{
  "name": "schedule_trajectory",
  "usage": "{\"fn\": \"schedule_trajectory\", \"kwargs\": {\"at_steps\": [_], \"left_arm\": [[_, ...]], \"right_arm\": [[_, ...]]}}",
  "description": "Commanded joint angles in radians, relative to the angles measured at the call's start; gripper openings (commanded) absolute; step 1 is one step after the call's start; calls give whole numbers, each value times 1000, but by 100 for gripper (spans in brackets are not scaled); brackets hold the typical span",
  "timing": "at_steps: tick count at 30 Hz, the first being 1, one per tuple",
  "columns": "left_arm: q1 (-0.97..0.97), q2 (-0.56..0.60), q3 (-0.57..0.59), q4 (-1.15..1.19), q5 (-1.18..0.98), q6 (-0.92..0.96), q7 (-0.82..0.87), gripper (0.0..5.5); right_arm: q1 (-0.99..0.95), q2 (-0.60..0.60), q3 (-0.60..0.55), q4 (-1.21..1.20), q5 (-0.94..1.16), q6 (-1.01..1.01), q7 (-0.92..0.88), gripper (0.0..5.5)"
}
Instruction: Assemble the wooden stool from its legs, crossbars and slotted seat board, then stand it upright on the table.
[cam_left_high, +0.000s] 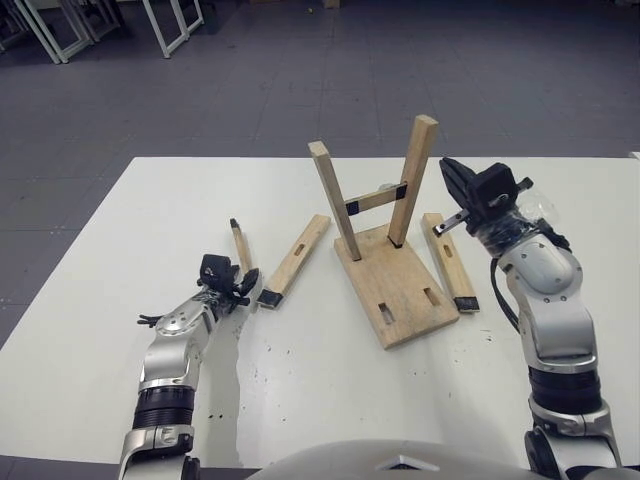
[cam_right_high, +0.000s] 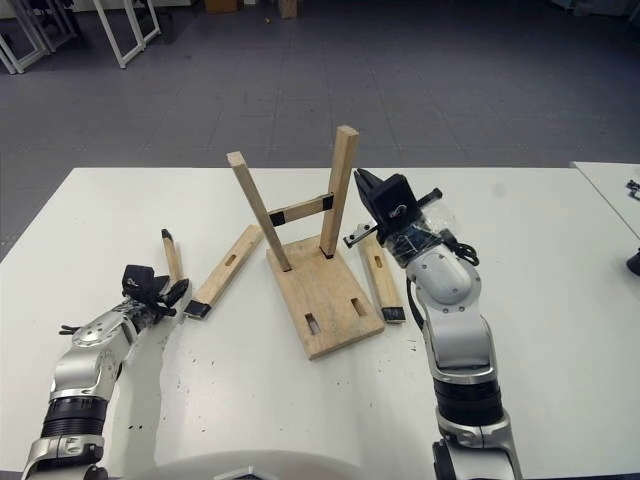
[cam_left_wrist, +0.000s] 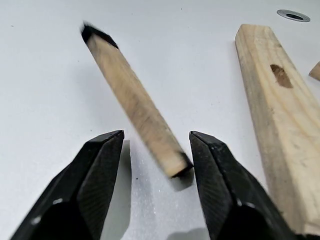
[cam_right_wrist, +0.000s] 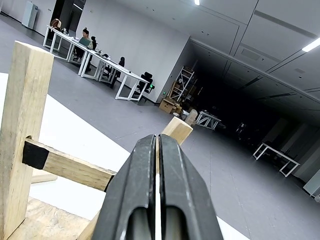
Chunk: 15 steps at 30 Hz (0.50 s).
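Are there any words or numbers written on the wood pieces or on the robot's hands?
None: no text can be read anywhere.
The seat board, the two standing legs and the loose legs beside them show no writing.
The right gripper shows no print that can be read.

Grey floor (cam_left_high: 300, 80) runs across the top of the eye views, with white frames (cam_left_high: 164, 50) upper left. A second table (cam_right_high: 612, 200) sits at the right edge. Long desks (cam_right_wrist: 107, 65) stand at left in the right wrist view, and a ceiling light (cam_right_wrist: 312, 45) glows upper right.
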Motion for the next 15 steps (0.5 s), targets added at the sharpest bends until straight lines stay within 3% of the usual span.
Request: {"fn": "schedule_trajectory", "kwargs": {"at_steps": [1,10,12,15], "left_arm": [[-39,-23,7,79,-24,114,26,214],[-45,-39,-14,57,12,215,143,64],[-57,-47,4,50,31,133,185,42],[-120,-93,107,4,-35,-138,199,42]], "right_arm": [[-14,-4,8,6,15,7,2,10],[-22,13,-5,-10,57,26,-8,10],[-26,40,-20,-32,140,60,12,10],[-57,103,-65,-74,357,220,29,59]]}}
